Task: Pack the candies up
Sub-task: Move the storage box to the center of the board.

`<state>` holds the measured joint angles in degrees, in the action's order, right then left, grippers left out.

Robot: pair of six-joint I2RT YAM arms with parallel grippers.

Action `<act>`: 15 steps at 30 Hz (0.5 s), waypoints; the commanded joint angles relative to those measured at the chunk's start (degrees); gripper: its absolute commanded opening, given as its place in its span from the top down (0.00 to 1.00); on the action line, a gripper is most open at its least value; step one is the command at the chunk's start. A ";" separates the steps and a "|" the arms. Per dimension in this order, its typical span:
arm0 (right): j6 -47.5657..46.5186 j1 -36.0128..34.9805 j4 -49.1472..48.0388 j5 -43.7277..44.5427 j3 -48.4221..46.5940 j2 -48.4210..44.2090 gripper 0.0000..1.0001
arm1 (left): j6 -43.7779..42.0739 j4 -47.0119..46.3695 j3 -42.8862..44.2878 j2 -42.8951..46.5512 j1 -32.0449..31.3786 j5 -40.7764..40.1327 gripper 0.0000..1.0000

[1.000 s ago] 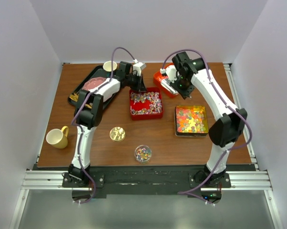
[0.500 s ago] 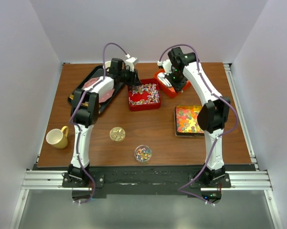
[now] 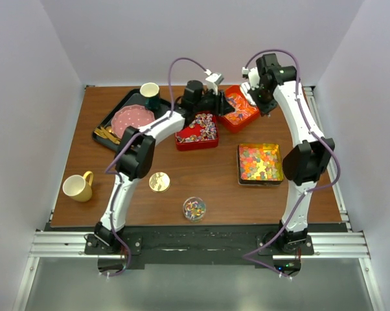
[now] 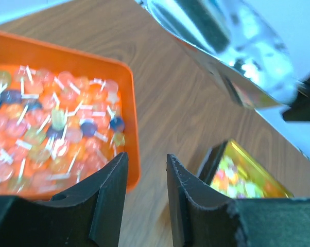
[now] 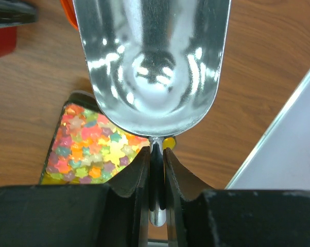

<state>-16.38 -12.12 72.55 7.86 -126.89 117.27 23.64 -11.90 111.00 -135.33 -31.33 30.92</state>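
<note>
1. Left arm stretches far across the table; left gripper (image 4: 144,177) hangs parted and empty beside the orange tray (image 4: 130,98) of candies (image 4: 52,134).
2. Right arm arches high at the back; right gripper (image 5: 156,154) clamps the handle of the empty silver scoop (image 5: 150,62).

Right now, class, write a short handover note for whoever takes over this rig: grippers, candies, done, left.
Left gripper: open, empty, hovering by the orange plastic tray of candies.
Right gripper: shut on the handle of the silver metal scoop, which is empty.
More candies fill the red tray and the square gold tin.
Done: some lie in the small clear jar.
Left: probably scoop more in and fit the round gold lid.
</note>
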 commanded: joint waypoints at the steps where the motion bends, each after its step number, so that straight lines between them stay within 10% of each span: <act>1: 1.26 1.22 -0.84 -0.21 0.50 -4.60 1.00 | -0.95 -0.77 5.71 -3.97 -3.55 -11.12 0.60; 15: 1.00 3.95 -0.22 -3.02 5.25 -8.64 1.00 | -14.05 1.53 9.23 -8.20 -7.16 -17.81 0.47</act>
<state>-16.05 -8.56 72.75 6.42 -121.73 111.39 14.61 -9.30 117.12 -143.76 -37.98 16.21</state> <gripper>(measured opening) 0.157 0.515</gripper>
